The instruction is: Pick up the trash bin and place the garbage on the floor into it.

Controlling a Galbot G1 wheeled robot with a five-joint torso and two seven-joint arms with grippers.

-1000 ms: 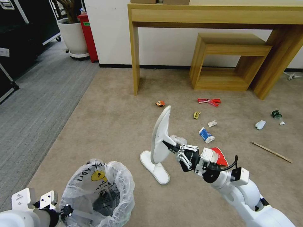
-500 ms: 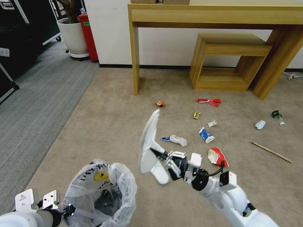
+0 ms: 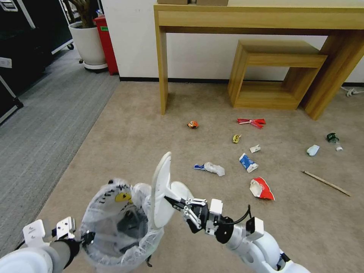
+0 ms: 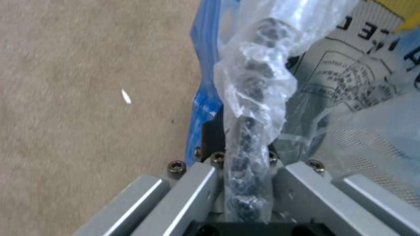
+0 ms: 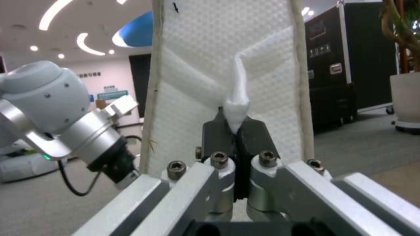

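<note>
So the right gripper (image 3: 175, 201) has a slipper (image 3: 160, 191) pinched and standing on end just right of the trash bin (image 3: 115, 223), with the second slipper (image 3: 181, 188) lying on the floor (image 3: 132, 144) right behind it. The left gripper (image 3: 86, 239) sits at the bin's left edge, clamped onto the rim. Further out past the right gripper and off to its right you've got the crumpled paper (image 3: 212, 168), a carton (image 3: 248, 162), a wrapper (image 3: 261, 188) and the stick (image 3: 326, 183), all spread well apart.
</note>
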